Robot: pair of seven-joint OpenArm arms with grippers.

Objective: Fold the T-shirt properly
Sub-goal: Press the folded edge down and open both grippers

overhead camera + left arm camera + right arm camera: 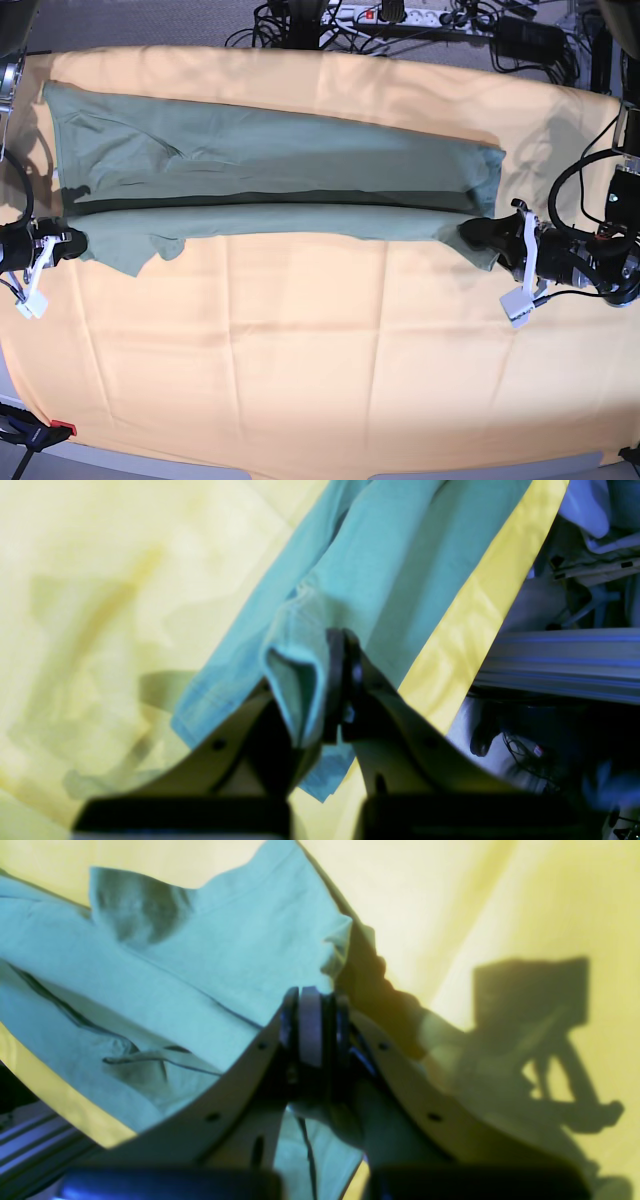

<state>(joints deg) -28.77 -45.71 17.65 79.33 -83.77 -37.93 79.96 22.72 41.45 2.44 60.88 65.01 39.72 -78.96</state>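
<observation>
The sage-green T-shirt [280,170] lies stretched sideways across the far half of the yellow-orange cloth [320,350], its near strip folded over along a long crease. My left gripper [478,235] is at the shirt's right end, shut on a bunched hem [300,690]; its jaws [342,640] are closed together. My right gripper [68,246] is at the shirt's left end. In the right wrist view its jaws [310,1000] are shut on a thin layer of the shirt [200,955]. Both grippers hold the near edge high over the cloth.
Cables and a power strip [400,15] lie beyond the table's far edge. A metal frame rail [565,660] runs beside the cloth's edge near my left gripper. A red clamp [60,430] sits at the near left corner. The near half of the cloth bears nothing.
</observation>
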